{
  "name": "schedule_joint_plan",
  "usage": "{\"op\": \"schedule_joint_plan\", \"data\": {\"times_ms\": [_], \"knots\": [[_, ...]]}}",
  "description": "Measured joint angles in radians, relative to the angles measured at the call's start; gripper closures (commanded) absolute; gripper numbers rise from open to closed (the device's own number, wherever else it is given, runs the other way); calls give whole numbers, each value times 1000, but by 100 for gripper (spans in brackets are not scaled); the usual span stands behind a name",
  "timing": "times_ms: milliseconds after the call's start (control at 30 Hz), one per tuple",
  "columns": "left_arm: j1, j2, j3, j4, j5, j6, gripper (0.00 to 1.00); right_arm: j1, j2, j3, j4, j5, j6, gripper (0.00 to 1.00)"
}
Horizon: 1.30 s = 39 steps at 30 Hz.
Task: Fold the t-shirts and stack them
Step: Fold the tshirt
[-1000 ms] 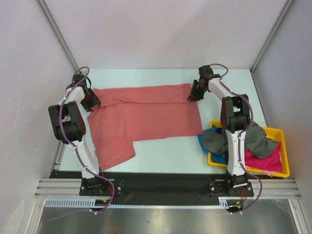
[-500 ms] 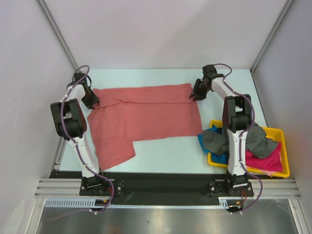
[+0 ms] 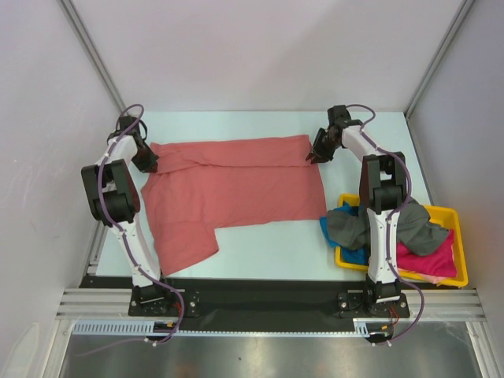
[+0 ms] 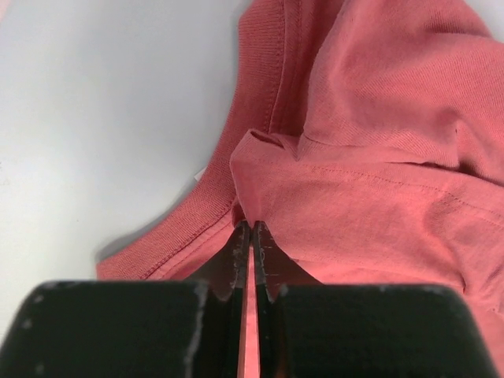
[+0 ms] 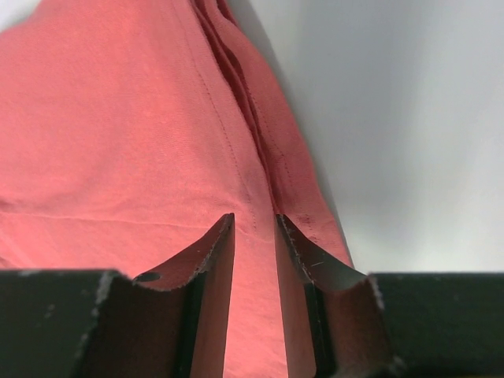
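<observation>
A salmon-red t-shirt [image 3: 236, 189] lies spread across the pale table, one sleeve trailing toward the near left. My left gripper [image 3: 147, 164] sits at its far-left shoulder by the collar. In the left wrist view that gripper [image 4: 250, 228] is shut on a pinched fold of the red cloth [image 4: 378, 181]. At the shirt's far-right corner, my right gripper [image 3: 315, 154] stands over the hem. Its jaws [image 5: 254, 223] are open a little, with flat red cloth [image 5: 118, 142] showing between the fingertips. Dark grey [image 3: 354, 224], magenta-pink [image 3: 429, 256] and bright blue [image 3: 352, 253] t-shirts lie heaped at the right.
A yellow plastic tray [image 3: 450, 213] at the near right holds the heaped shirts, which spill over its left edge. Grey walls enclose the table on the left, back and right. Bare table [image 3: 268, 244] shows in front of the red shirt.
The left gripper has shifted slightly toward the collar and closed on the red cloth. The right gripper has edged a little right at the hem corner, its jaws staying apart.
</observation>
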Motion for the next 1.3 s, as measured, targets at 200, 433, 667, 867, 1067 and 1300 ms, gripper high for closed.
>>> {"op": "schedule_joint_plan", "data": {"times_ms": [200,433,667,867,1067,1300], "knots": [[0,0,0,0,7,0,97,0,0,-5,-4,0,0,67],[0,-2,0,0,8,1,97,-3,0,-8,-4,6,0,68],[0,-6,0,0,8,1,97,-5,-2,-40,2,8,1,69],[0,-7,0,-1,8,1,98,-6,-2,-42,7,5,1,76],[0,-10,0,-2,8,2,100,-7,-2,-42,9,0,12,93],[-2,-20,0,-20,8,1,100,-12,-2,-12,-16,11,14,100]]}}
